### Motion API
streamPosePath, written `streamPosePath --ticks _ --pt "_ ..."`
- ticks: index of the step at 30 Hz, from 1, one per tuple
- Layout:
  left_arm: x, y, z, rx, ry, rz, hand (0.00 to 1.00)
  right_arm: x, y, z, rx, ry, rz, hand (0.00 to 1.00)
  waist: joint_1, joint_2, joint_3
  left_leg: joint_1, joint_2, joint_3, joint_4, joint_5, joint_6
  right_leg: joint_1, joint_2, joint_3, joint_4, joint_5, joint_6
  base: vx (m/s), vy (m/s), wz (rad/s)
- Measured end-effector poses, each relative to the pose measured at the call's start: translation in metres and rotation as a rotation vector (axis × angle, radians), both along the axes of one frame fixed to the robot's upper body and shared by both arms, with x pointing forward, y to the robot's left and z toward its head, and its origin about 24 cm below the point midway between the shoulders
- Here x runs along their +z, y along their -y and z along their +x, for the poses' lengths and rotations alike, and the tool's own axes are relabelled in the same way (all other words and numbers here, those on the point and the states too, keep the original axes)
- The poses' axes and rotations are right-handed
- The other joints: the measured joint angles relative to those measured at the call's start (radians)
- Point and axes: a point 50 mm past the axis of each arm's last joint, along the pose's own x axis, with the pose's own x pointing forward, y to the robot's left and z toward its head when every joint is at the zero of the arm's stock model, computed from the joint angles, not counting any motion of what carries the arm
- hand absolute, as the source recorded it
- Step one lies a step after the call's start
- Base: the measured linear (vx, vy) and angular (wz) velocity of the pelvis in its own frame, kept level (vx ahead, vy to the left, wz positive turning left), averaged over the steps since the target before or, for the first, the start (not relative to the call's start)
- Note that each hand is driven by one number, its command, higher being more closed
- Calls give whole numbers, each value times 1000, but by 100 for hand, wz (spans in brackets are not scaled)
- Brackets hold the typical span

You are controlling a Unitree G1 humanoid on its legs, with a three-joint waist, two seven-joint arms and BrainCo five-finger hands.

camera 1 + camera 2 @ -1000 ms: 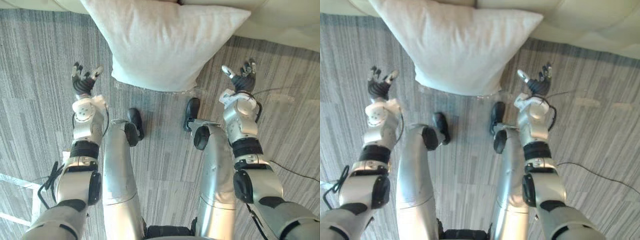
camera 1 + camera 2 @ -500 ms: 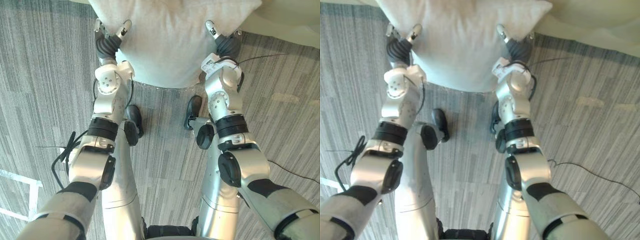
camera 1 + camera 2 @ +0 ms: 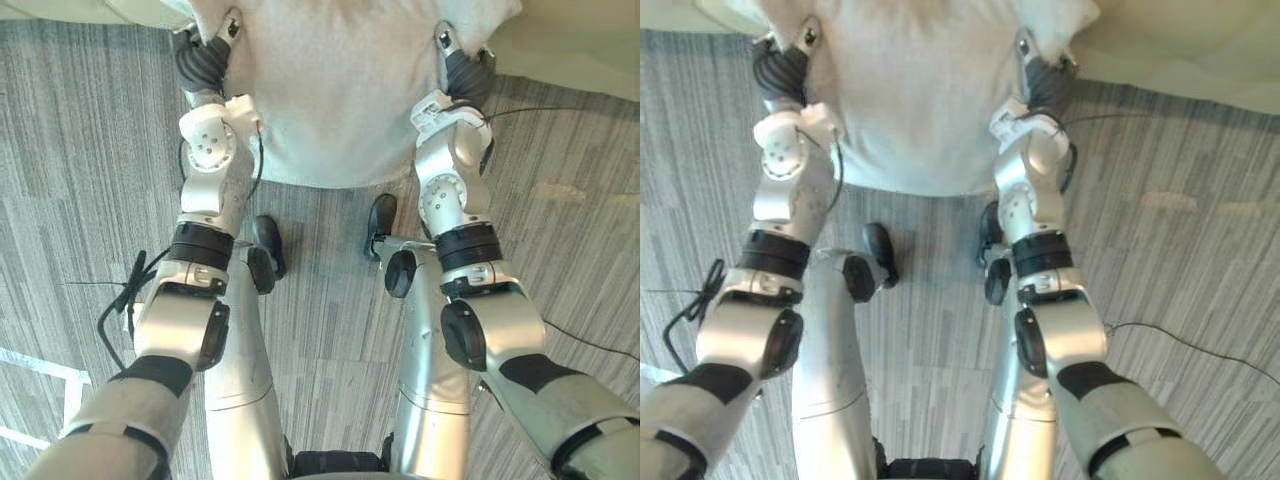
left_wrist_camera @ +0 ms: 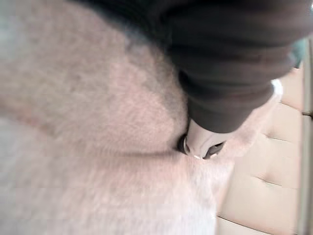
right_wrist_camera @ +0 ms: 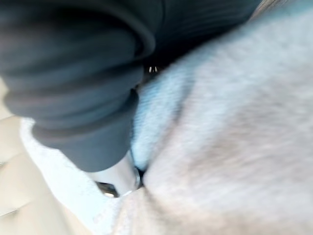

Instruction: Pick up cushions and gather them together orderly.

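Left eye view shows grey carpet (image 3: 90, 150) over most of the frame, with the beige sofa (image 3: 570, 30) along the top edge and the white cushion (image 3: 340, 90) at top centre. My left hand (image 3: 203, 62) and right hand (image 3: 463, 72), clear of it a second ago, now press its two sides. I cannot tell their grip. I judge lifting comes next.

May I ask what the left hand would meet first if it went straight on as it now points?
The white cushion, which the left hand is pressed against; past that, probably the beige sofa.
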Motion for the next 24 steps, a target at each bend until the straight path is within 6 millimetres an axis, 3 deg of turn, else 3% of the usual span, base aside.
streamPosePath --ticks 5,10,13,16,19,24 --pt "-41 9 -14 -35 -29 -29 100 -44 1 -17 -5 -15 25 100 -10 -3 -4 212 -1 5 -111 6 -11 213 4 -18 -105 -3 1 -5 -5 3" --pt "-90 23 -43 -92 -73 -68 100 -86 9 -55 -67 -15 -32 100 -6 -10 -18 524 -22 12 -303 22 -34 518 4 -49 -264 -7 -14 59 -45 12" --pt "-131 28 -68 -116 -153 -89 100 -120 14 -82 -122 -75 -128 100 -1 -10 -135 623 -31 18 -399 39 -48 610 7 -59 -343 -8 -15 171 -47 3" --pt "-153 32 -85 -144 -198 -109 100 -138 19 -103 -155 -112 -187 100 7 -9 -153 761 -26 30 -464 40 -51 743 17 -67 -403 -8 -18 188 -11 -4" --pt "-180 33 -107 -178 -271 -108 100 -161 24 -130 -165 -171 -246 100 8 -9 -249 880 -23 45 -554 39 -53 861 31 -73 -502 -11 -10 194 26 -4" --pt "-205 29 -126 -178 -348 -95 100 -185 25 -148 -127 -247 -325 100 8 -6 -319 1025 -20 74 -659 43 -59 993 47 -69 -616 6 -8 150 31 -11"
